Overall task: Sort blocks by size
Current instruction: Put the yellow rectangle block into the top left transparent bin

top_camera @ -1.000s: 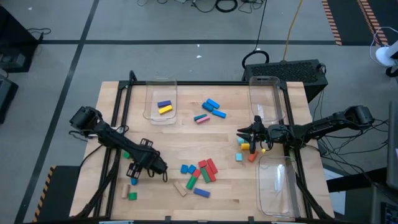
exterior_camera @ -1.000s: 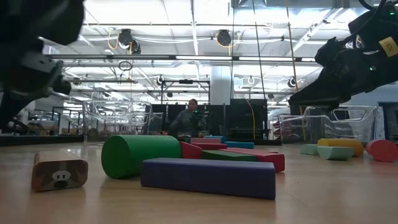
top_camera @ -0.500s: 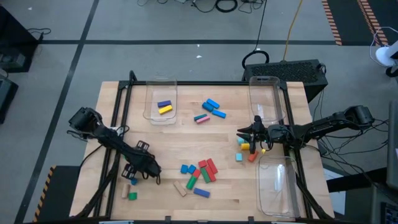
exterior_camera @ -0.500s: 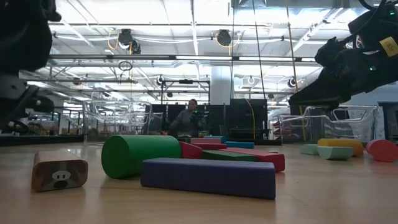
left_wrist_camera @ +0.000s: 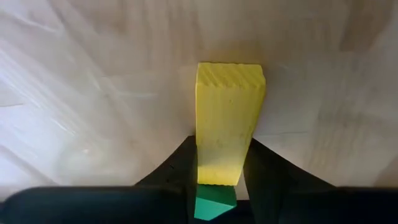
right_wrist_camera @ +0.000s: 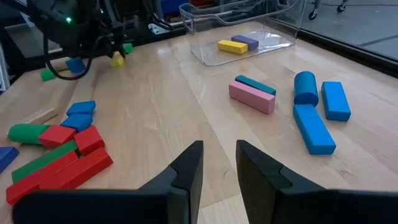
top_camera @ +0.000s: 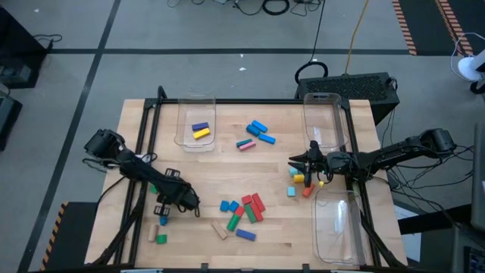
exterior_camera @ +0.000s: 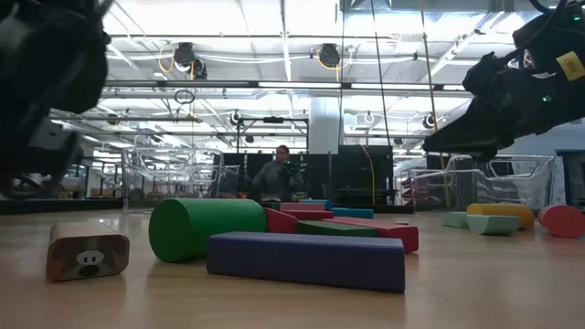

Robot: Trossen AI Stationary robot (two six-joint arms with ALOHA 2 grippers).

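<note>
A yellow bar block (left_wrist_camera: 227, 112) lies flat on the wooden table near its left front corner. My left gripper (left_wrist_camera: 222, 142) comes steeply down on it and is shut on it. It also shows in the right wrist view. A green block (left_wrist_camera: 214, 204) shows between the fingers' roots, behind the bar's end. Loose blue, green and plain wood blocks (top_camera: 158, 231) lie beside them. My right gripper (right_wrist_camera: 219, 149) waits at the table's right (top_camera: 292, 162), slightly open with nothing between its fingers, by a few small blocks (top_camera: 298, 182). My left gripper pinches the yellow bar by its two long sides (left_wrist_camera: 205, 155), near the end closest to the wrist. One finger stands on each side. The fingers slant steeply down from above. The bar lies flat on the table and runs straight out ahead of them.
A cluster of red, green and blue blocks (top_camera: 246, 208) lies at the middle front. Blue and pink blocks (top_camera: 256, 135) lie farther back. A clear bin (top_camera: 195, 140) at the far left holds a blue and a yellow block. Two clear bins (top_camera: 324, 114), (top_camera: 339, 227) stand at the right.
My left gripper has sunk toward the table over the blocks at the near left and has rolled a little. My right arm has kept still, and no block in the middle cluster has moved.
</note>
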